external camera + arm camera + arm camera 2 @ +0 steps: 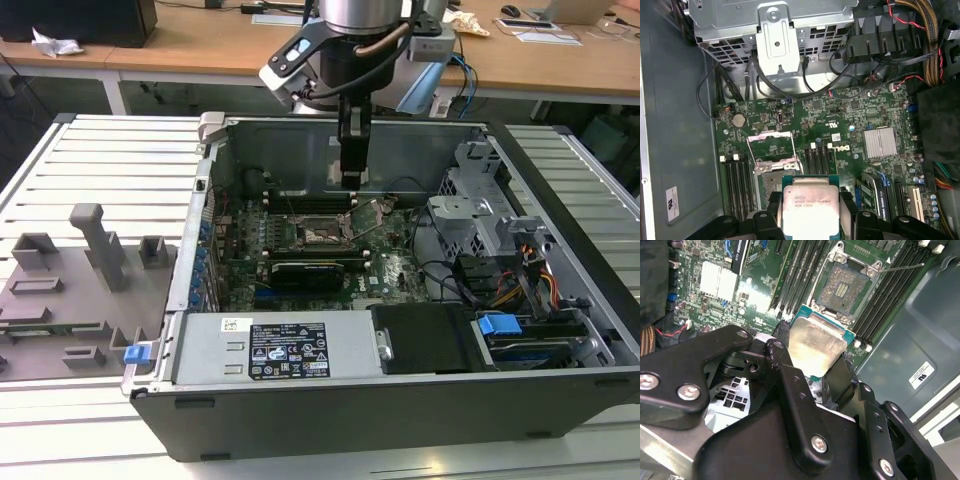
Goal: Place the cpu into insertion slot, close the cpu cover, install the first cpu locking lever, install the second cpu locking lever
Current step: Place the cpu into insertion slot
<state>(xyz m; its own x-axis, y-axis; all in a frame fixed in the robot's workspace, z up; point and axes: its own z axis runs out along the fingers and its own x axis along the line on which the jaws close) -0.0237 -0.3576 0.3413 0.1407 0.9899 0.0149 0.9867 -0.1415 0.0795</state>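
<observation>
Got my gripper (350, 182) clamped on two opposite edges of the cpu (807, 207), hanging over the motherboard (860, 112) near the open insertion slot (845, 287), and I reckon it's light, stiff, slick and fragile underneath, so edges only.

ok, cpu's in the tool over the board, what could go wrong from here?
1. The tool grips the cpu by its edges above the open socket; a tilted or offset descent could damage the bare contacts.
2. The cpu cover is flipped open and a locking lever juts beside the socket; the wide fingers might snag either.
</observation>
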